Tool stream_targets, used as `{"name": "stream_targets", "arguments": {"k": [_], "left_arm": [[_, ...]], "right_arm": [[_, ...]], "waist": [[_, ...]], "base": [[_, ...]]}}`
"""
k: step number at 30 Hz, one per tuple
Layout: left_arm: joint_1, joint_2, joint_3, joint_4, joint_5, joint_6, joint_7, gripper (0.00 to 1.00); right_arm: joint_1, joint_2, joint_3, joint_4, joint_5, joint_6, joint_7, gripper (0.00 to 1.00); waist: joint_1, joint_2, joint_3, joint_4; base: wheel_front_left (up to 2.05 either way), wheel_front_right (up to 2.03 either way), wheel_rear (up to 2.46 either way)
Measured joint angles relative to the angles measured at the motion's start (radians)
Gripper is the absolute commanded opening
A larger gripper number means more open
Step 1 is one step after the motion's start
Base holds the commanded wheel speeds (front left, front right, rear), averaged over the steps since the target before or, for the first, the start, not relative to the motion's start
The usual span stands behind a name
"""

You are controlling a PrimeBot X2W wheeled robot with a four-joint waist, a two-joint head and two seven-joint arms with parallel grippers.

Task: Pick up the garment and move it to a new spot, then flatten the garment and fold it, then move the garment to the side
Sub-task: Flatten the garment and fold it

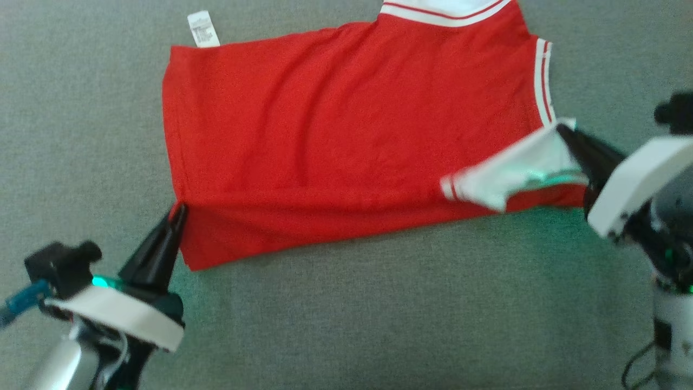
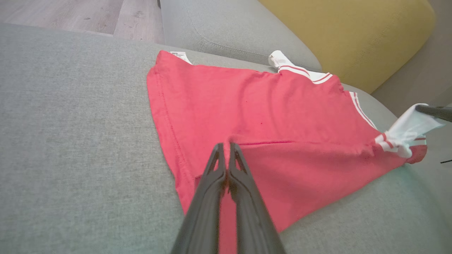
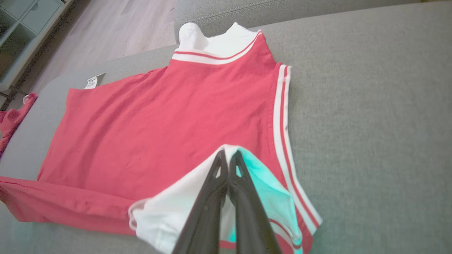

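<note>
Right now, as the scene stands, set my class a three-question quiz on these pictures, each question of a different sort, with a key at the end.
1. True or false: the left gripper and the right gripper are both shut on the red garment.
2. Which part does the right gripper hold? A. the white sleeve; B. the collar; C. the red hem.
3. Fill in: the small white thing sticking out at the garment's far left corner in the head view is its ____.
Key: 1 true; 2 A; 3 care label.
</note>
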Motion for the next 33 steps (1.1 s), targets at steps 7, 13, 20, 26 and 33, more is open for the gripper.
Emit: {"name": "stream_targets", "arguments": {"k": [7, 13, 20, 26, 33], "left_arm": [[-0.115, 0.003, -0.03, 0.072, -0.011, -0.008, 0.038, 0.0], [-0.15, -0.014, -0.053, 0.144, -0.009, -0.006, 0.036, 1.0], [-0.071, -0.009, -0.011, 0.105, -0.03, 0.052, 0.01, 1.0], [0.022, -0.025, -0.027, 0.049, -0.033, 0.102, 0.028, 1.0], [-0.021, -0.043, -0.049, 0.064, 0.001, 0.116, 0.012, 1.0]], "right_arm": [[-0.148, -0.024, 0.061, 0.129, -0.029, 0.0, -0.001, 0.0], [-0.164, -0.048, 0.096, 0.173, -0.05, 0.0, -0.06, 1.0], [-0.099, -0.16, 0.111, 0.075, -0.093, 0.0, -0.103, 1.0], [0.046, -0.19, 0.1, 0.046, -0.126, 0.0, -0.096, 1.0], [0.04, -0.149, 0.107, 0.08, -0.185, 0.0, -0.136, 1.0]], "waist": [[0.0, 0.0, 0.048, 0.015], [-0.0001, 0.0, 0.06, 0.023], [-0.0004, 0.0, 0.044, 0.0], [-0.0004, 0.0, 0.076, -0.002], [-0.0003, 0.0, 0.123, 0.003]], "base": [[0.0, 0.0, 0.0], [0.0, 0.0, 0.0], [0.0, 0.0, 0.0], [0.0, 0.0, 0.0], [0.0, 0.0, 0.0]]}}
